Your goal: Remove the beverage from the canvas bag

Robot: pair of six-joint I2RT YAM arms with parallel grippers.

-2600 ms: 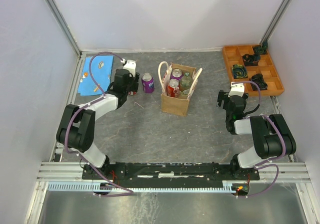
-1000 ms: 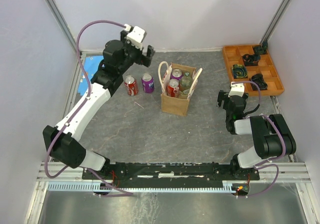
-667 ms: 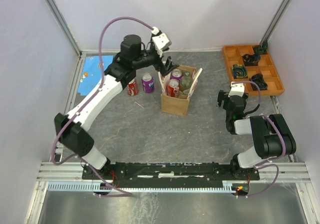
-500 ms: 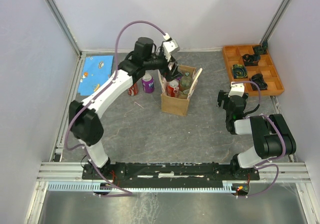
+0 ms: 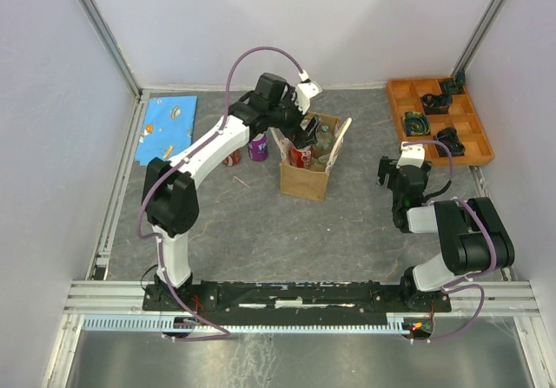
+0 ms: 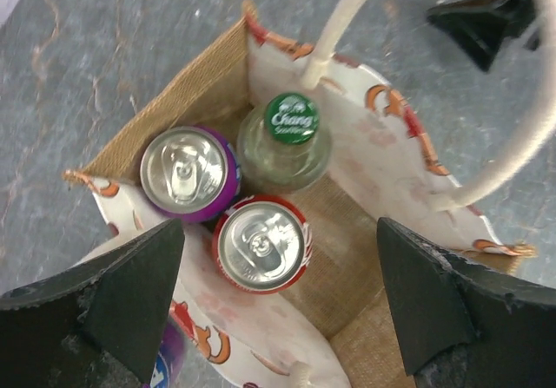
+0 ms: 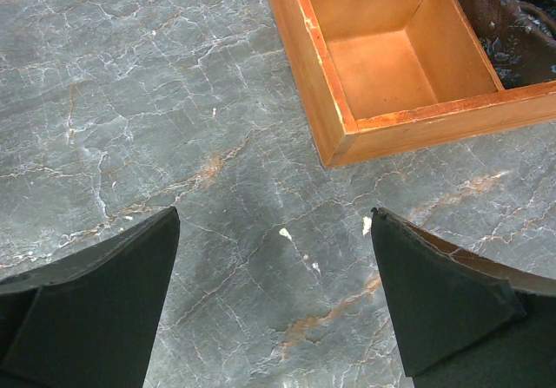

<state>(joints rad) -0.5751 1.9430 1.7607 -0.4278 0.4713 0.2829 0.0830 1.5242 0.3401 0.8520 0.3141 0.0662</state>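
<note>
Status: partway, nothing gripped at the moment.

Table (image 5: 261, 223): two cans stand on it outside the bag, off to the left gripper's left. One is a purple can (image 5: 257, 147) and the other a red can (image 5: 231, 156) half hidden by the arm. I read those as already unloaded.

Canvas bag (image 5: 304, 182): upright, directly under the left gripper (image 6: 278, 258), mouth open. Tan burlap walls, and a pale lining with orange print. Cream loop handles (image 6: 347, 23) arch up just beyond the right finger, so they look like a snag risk on the way down or out.

Left gripper: fingers spread wide and holding nothing, hovering over the bag mouth. The wrist view looks straight down into the bag.

Right gripper (image 7: 274, 258): also spread and empty, parked over bare table well away from the bag. A corner of the orange tray (image 7: 330, 110) is ahead of it to the right. It looks idle.

Left to do: three drinks are inside the bag.
- Glass bottle (image 6: 287, 149): clear and upright, at the far side of the gap between the fingers. It's the tallest item, with a green cap.
- Red can in bag (image 6: 261, 243): silver top, tab intact. It's centred between the fingers, so it's the likeliest next pick.
- Purple can in bag (image 6: 189, 173): toward the left finger, touching the red one and the bottle.

The packing is tight, so there's little finger clearance around any single drink. Next steps as I see them: descend, close, lift clear of the handles.
</note>
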